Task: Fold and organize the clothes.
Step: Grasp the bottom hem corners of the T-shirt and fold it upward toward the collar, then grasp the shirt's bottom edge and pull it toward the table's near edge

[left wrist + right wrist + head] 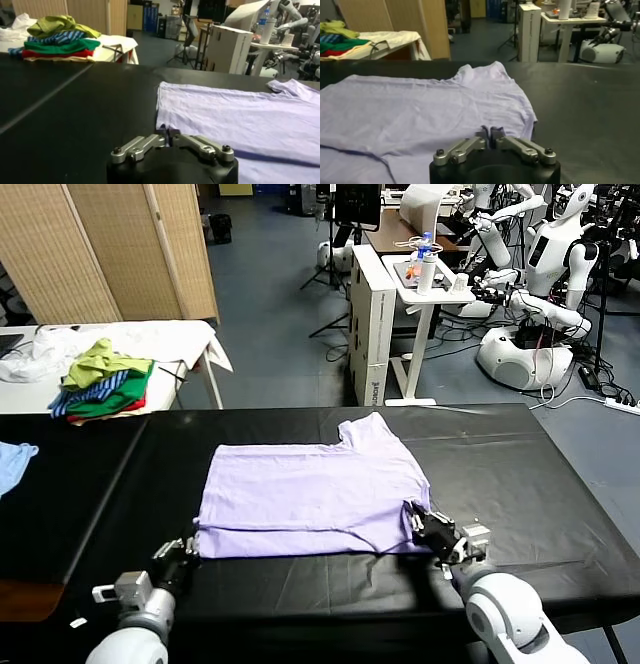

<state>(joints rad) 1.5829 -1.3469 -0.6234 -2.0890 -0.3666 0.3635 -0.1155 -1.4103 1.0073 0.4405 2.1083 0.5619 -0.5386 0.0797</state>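
Black table (pixel 560 484) in robot lab; T-shirt (pixel 310 494) flat at centre. Left gripper (pixel 186 550), right gripper (pixel 428 529) at its near corners, fingers opening, cannot tell if pinching hem.

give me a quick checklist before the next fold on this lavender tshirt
1. Lavender T-shirt lying flat on the black table: ok.
2. Left gripper at the shirt's near left corner, fingers slightly open: ok.
3. Right gripper at the near right corner, fingers half open: ok.
4. Cloth actually pinched by either gripper: cannot tell.
5. Sleeves folded in: not ok, one sticks out on the far side.
6. Garment pile and light blue cloth apart from the shirt: ok.
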